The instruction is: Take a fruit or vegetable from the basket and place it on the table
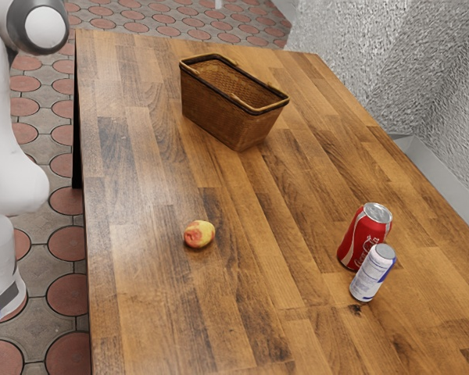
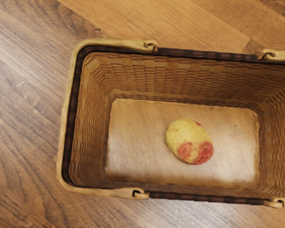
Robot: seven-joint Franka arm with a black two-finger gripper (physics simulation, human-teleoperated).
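- Gripper: apart, together or clamped on something, cannot tell.
- Task's thing, inner fruit (image 2: 184, 134): lies inside the basket (image 1: 227, 121), on the basket floor (image 2: 133, 137). Near the middle of that floor, apart from all four walls. Yellow skin, red patches toward one end.
- Basket: brown weave, dark band under the rim, upright on the worktop (image 1: 156, 312). Stands near the short edge at the exterior view's top, between the two long edges, its long sides slanted to them. Wrist view looks down into it.
- Handles (image 2: 65, 137): pale, folded down along the rim, one round each end.
- Loose fruit (image 1: 198, 234): a second one, yellow and red, out on the worktop. Nearer the long edge at the exterior view's left, well apart from the basket and from the cans.
- Red can (image 1: 357, 241): upright, silver top, white lettering. Toward the long edge at the exterior view's right.
- White can (image 1: 371, 275): upright, slimmer, blue markings. Just beside the red can, overlapping it in the exterior view; whether they touch, cannot tell.
- Arm (image 1: 4, 148): white, beyond the long edge at the exterior view's left.
- Surroundings: reddish tiles (image 1: 66, 293) set in grey, rough pale wall (image 1: 383, 70) past the opposite long edge.
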